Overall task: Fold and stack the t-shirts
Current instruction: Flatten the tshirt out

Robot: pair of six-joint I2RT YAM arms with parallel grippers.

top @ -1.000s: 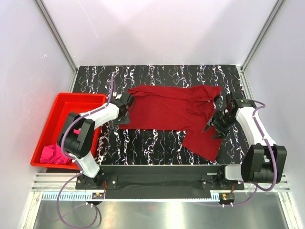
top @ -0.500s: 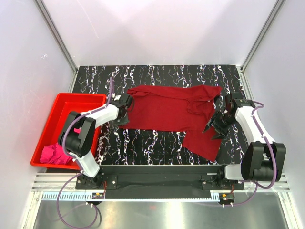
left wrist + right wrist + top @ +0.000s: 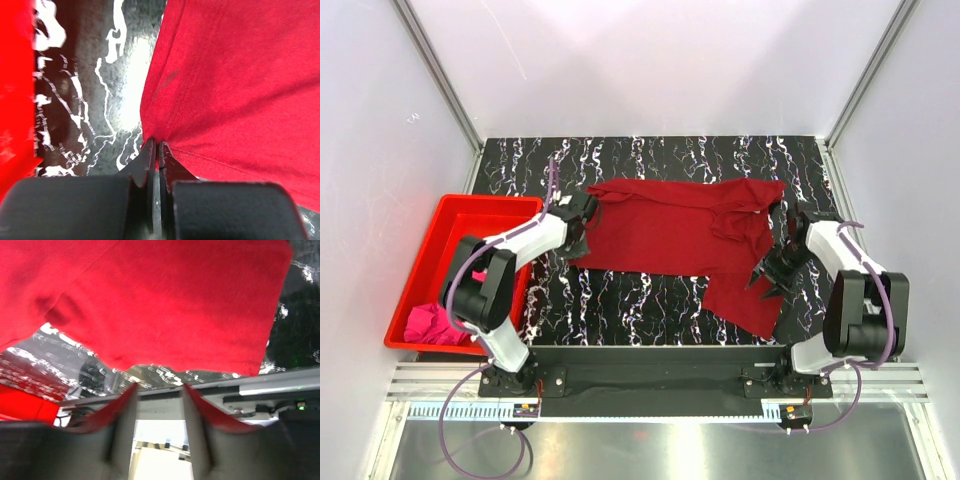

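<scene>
Though t-shirt (image 3: 670,230) unmoved, right arm (image 3: 842,252) inward.

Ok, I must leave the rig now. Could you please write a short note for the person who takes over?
Left claw: shut on the left edge of the red shirt.
Right claw: open, beside the shirt's right part, holding nothing.
The red shirt lies spread on the table, with its right part rumpled. The pink shirt lies bunched in the bin.
Done: nothing is folded or stacked.
Left: fold both shirts, then stack them.
</scene>
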